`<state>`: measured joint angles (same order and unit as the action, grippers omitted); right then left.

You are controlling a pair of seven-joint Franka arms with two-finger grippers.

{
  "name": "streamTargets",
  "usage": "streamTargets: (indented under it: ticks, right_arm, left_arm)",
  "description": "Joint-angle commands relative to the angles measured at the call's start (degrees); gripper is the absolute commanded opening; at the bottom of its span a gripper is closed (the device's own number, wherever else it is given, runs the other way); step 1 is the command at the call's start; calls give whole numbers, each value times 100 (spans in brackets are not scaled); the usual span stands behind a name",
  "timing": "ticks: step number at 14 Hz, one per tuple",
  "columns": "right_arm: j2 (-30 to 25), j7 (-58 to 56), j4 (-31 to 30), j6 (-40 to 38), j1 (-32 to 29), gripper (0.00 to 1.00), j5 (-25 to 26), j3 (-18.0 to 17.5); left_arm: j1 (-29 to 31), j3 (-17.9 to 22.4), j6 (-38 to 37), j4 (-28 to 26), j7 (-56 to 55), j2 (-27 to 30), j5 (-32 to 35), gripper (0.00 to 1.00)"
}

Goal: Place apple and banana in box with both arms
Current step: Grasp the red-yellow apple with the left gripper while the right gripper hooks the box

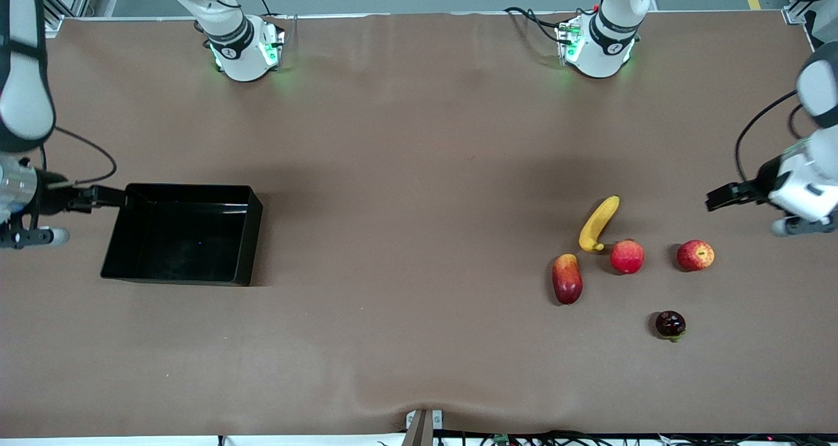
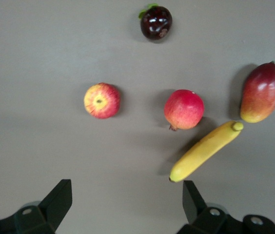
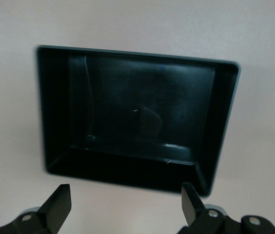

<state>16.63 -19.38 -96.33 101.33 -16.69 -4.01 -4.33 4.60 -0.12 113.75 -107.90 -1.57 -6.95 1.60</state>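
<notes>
The apple [image 1: 695,255] sits toward the left arm's end of the table, a little apart from the other fruit, and the banana [image 1: 599,224] lies close by with its lower tip just beside a plain pink-red round fruit [image 1: 627,257]. The box [image 1: 183,234] stands empty well apart, at the right arm's end.

Your left gripper [image 1: 723,196] hovers high over the table near the apple, jaws spread wide and holding nothing; your right gripper [image 1: 98,197] hovers at the box's rim, likewise released and empty.

Take the apple first with the left arm, I'd say. It has bare table all round, so you can come straight down and straddle it across its widest part. Check the yellow-streaked stem dimple before you commit (the pink-red fruit is an easy mistake). For the banana, turn the wrist so the jaws cross its short width, and grip near the middle, away from the tip crowding the round fruit and the elongated red-orange fruit [image 1: 567,278].
</notes>
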Motion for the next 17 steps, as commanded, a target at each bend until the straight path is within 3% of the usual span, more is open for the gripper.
streamTargets:
  ticks: [1, 6, 11, 15, 17]
  right_arm:
    - [427, -1011, 106, 360, -500, 100, -126, -77]
    - [1175, -1786, 132, 1686, -722, 100, 40, -59]
    - [1527, -1841, 19, 2338, -713, 100, 524, -42]
    - [1247, -1727, -1175, 3488, -686, 100, 524, -42]
    - [1141, -1203, -1362, 3473, -678, 100, 533, -24]
  left_arm:
    - [233, -5, 962, -652, 314, -24, 243, 100]
    - [734, -14, 2553, -750, 754, -1149, 306, 100]
    - [779, -32, 3012, -697, 825, -1669, 218, 100]
    - [718, -49, 3215, -601, 825, -1880, 218, 100]
    - [718, -58, 3233, -557, 816, -1994, 227, 100]
